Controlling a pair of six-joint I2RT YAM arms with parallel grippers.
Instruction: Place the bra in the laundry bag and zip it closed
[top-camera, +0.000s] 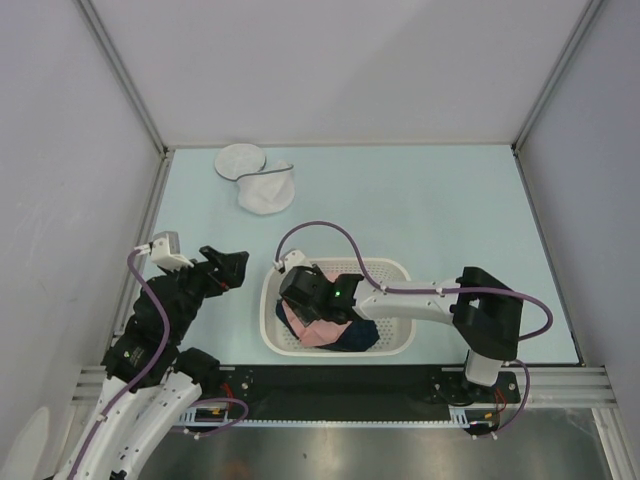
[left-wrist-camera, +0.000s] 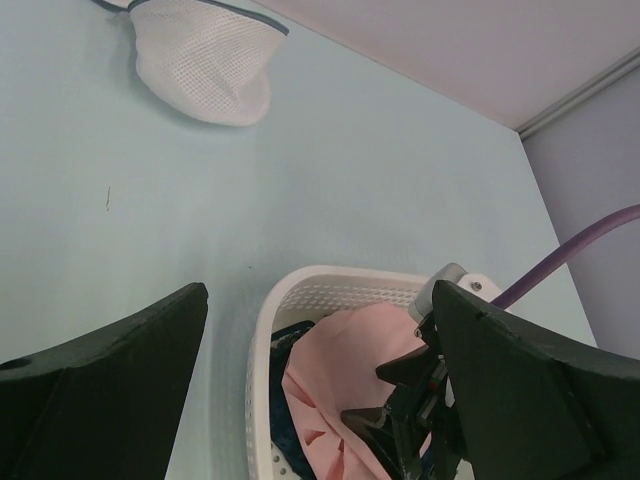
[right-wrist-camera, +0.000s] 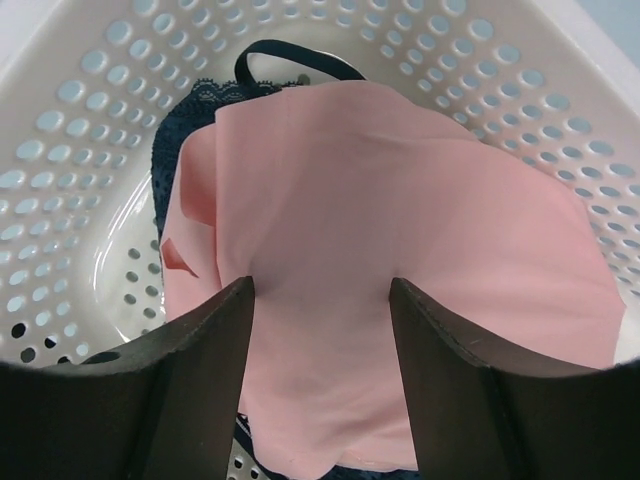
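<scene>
Note right gripper open, nothing held, poised inside basket directly over pink cloth. Note left gripper likewise open, hovering at 10 o'clock of basket. Find bra, navy lace, at 11 o'clock of pink cloth in the right wrist view, partly covered; a lace edge, one strap loop and a broad part at front right of the cloth exposed. Expect a wrong pick: closing straight down likely takes pink cloth instead, or both together. Beware strap catching in basket holes on lift. Cannot tell bra's long axis or facing while covered. Find bag at 11 o'clock of basket, well apart, on its side, axis 11 to 5 o'clock, mouth and open lid toward 11 o'clock.
</scene>
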